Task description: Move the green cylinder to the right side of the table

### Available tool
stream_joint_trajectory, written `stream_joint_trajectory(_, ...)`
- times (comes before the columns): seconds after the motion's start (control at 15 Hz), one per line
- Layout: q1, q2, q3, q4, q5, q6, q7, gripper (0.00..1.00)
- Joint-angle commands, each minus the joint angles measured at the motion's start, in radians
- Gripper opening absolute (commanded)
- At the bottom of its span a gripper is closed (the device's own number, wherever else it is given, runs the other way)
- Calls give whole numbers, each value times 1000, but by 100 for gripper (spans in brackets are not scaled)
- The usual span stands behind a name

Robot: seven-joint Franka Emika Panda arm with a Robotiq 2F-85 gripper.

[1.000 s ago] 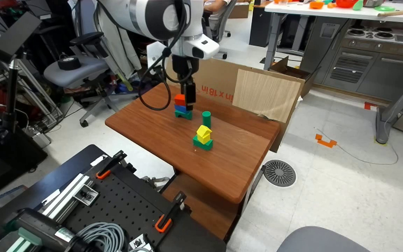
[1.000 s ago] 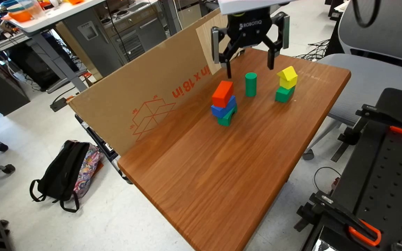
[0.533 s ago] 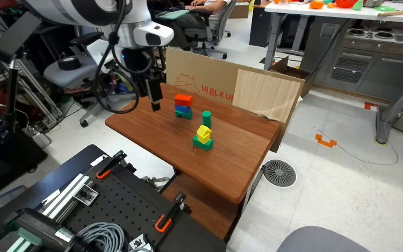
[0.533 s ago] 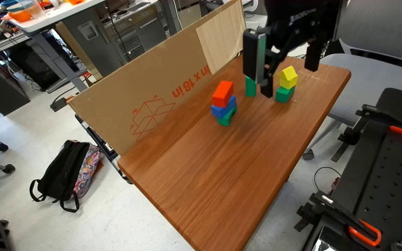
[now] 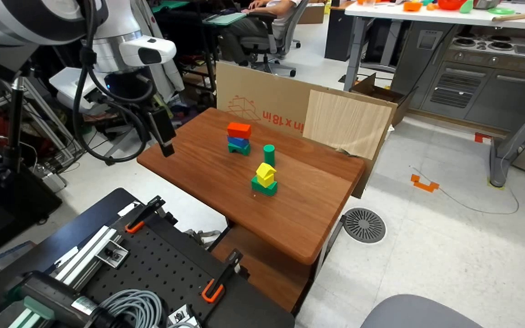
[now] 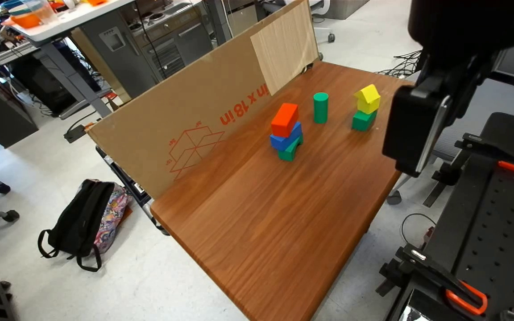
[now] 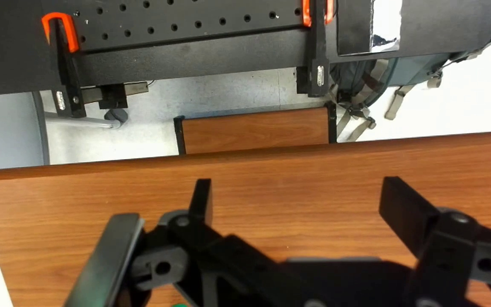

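Note:
The green cylinder (image 5: pixel 269 156) stands upright on the reddish-brown table (image 5: pixel 308 214), between two block stacks. It also shows whole in an exterior view (image 6: pixel 321 108). In the wrist view only a sliver of something green (image 7: pixel 180 305) shows at the bottom edge; I cannot tell what it is. My gripper (image 7: pixel 298 194) is open and empty, with bare table top (image 7: pixel 79 200) between its fingers. It hangs above the table's long edge facing the black board, well apart from the cylinder. In an exterior view only part of the gripper (image 5: pixel 164 136) shows.
A red-and-blue stack (image 6: pixel 285 131) on a green arch stands beside the cylinder. A yellow house on a green block (image 6: pixel 366 108) stands on its other side. A cardboard panel (image 6: pixel 203 111) lines the back edge. A black perforated board (image 5: pixel 162 269) with clamps faces the near edge.
My gripper has moved away from above the blocks, to above the table's near edge, towards the arm's base side. The cylinder and both stacks have not moved. The gripper has stayed open.

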Motion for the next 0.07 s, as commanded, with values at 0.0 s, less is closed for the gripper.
stream_joint_trajectory(0.0, -6, -1, 6, 0, 2, -2, -5, 100)
